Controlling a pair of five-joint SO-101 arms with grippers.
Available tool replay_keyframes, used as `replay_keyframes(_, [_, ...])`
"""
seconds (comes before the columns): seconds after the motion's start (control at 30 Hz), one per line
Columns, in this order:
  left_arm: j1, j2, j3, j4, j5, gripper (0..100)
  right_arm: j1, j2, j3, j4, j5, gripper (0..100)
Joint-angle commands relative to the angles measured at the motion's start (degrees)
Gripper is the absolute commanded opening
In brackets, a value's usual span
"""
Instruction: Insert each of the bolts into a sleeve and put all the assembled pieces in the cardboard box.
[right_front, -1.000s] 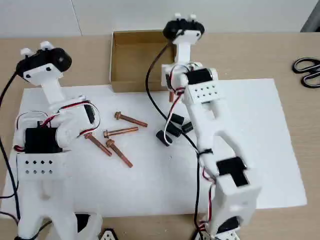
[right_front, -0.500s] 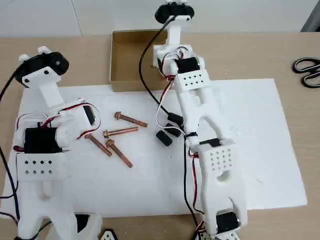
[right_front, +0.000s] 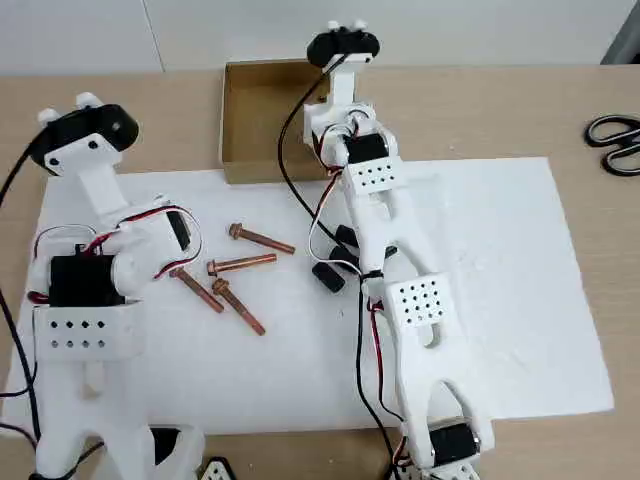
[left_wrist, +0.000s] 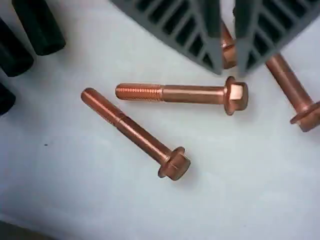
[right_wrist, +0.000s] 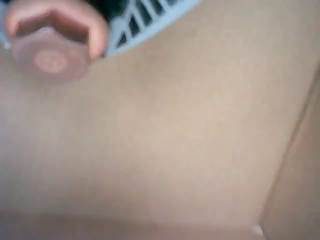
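The tabletop (right_front: 500, 110) carries a white sheet (right_front: 500, 300), with the cardboard box (right_front: 262, 110) just past the sheet, toward the tabletop's far edge. The right arm (right_front: 420, 310) stretches across the sheet to the box's right end. Its hand (right_wrist: 85, 25) hangs over the box floor and, as far as the blurred wrist view tells, is clamped on a held bolt (right_wrist: 50, 50). The left arm (right_front: 85, 300) stands over the sheet's left part. Its hand (left_wrist: 227, 45) is above the loose bolts (right_front: 240, 264), its fingers drawn together to a slit and holding nothing. Four loose bolts lie mid-sheet, with black sleeves (right_front: 328, 275) just to their right. Scissors (right_front: 615, 140) lie near the tabletop's right edge.
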Motion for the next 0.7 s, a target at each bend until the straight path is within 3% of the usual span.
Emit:
replay_keyframes(0.0, [-0.09,-0.62,-1.98,0.35,0.18,1,0.22,-1.63,-4.40,3.74,2.81,11.5])
replay_keyframes(0.13, [-0.09,-0.53,-1.98,0.35,0.18,1,0.66,-1.71,-4.57,7.25,3.16,20.7])
replay_keyframes(0.43, [-0.09,-0.53,-1.98,0.35,0.18,1,1.01,-1.71,-18.81,10.51,2.90,20.9])
replay_keyframes(0.67, [-0.09,-0.53,-1.98,0.35,0.18,1,0.22,-6.02,-21.80,23.08,0.53,20.9])
